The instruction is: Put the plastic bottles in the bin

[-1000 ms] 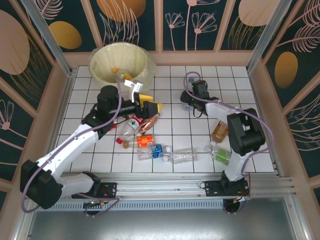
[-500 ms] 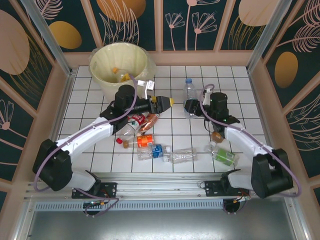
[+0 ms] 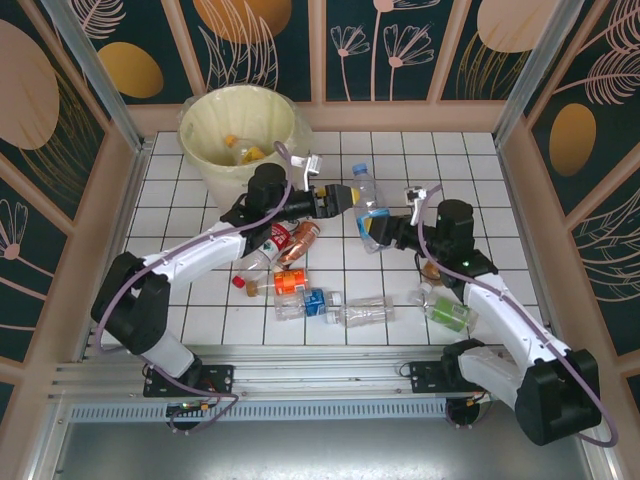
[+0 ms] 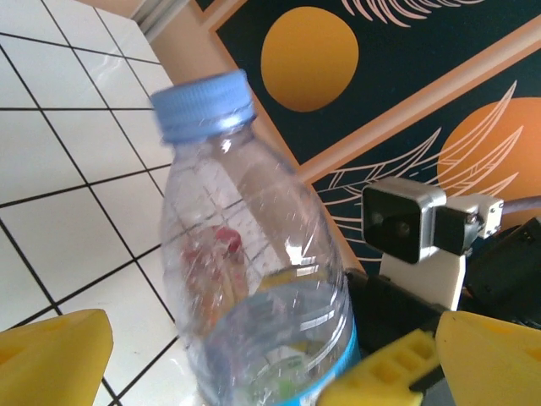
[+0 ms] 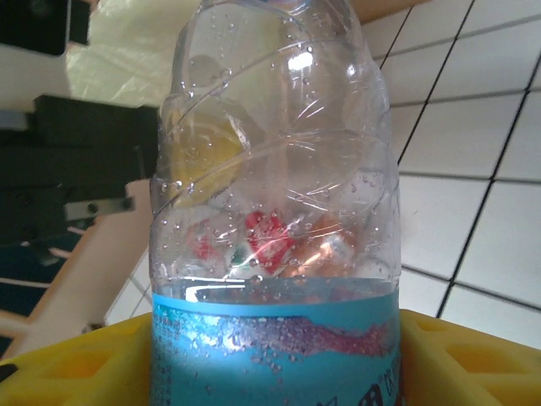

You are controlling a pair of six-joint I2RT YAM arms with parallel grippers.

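Plastic bottles (image 3: 329, 304) are seen from above scattered on the white tiled counter (image 3: 190, 300), most in a cluster near the middle and two further right, while a few are already lying inside the bin (image 3: 196, 140) at the far left corner. One blue-capped bottle (image 3: 367, 208) is held off the counter, apart from the bin, by the right pincer (image 3: 376, 233), which is clamped on its lower body. The left pincer (image 3: 349, 198) is placed at the bottle's upper part on the bin side, so a handover is judged to be in hand.

From the left wrist, the bottle is seen tilted between the two yellow fingers (image 4: 51, 359), which are spread wide and not pressed on it. A finger of the right pincer is seen low on the bottle, close to the left pincer's right-hand finger. A clash of fingers is therefore risked if the left pincer is closed at this height.

From the right wrist, the blue label (image 5: 270, 338) is gripped from both sides by that pincer, with the bin blurred behind. Should this grip be let go before the left pincer is shut, the bottle would be dropped onto the counter. The thin, smooth wall could also be crushed, or squeezed out sideways, if it is pinched near the tapering shoulder.
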